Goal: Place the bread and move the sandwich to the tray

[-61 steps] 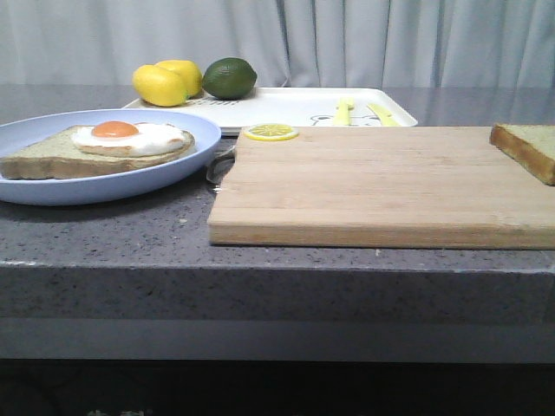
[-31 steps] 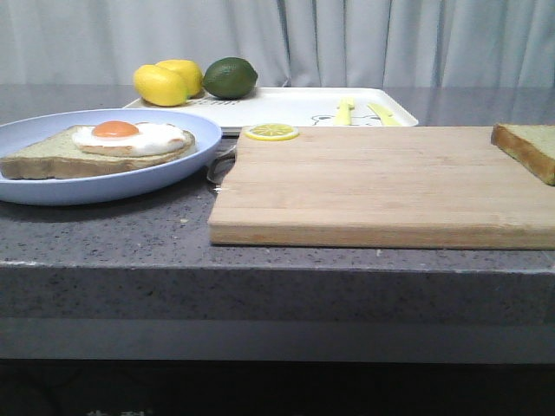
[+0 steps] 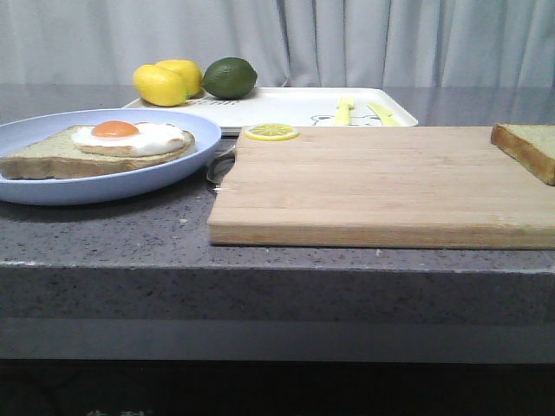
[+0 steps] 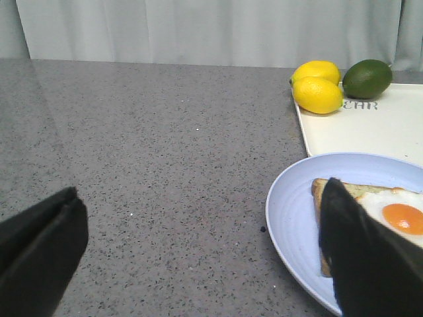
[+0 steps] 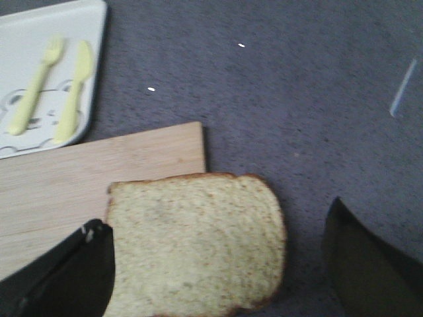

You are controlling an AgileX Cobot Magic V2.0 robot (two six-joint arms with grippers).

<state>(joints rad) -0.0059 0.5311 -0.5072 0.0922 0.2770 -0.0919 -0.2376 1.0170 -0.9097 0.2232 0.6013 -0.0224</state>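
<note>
Nothing on the counter has shifted in the last second, so you're at the start line. On your left, the left gripper hangs spread wide and empty beside the plate, where the sandwich waits without its top slice. Across the cutting board, the tray sits behind. Far right, the right gripper gapes over the bread, straddling it, not touching. The bread overhangs the board's corner, so close gently.
</note>
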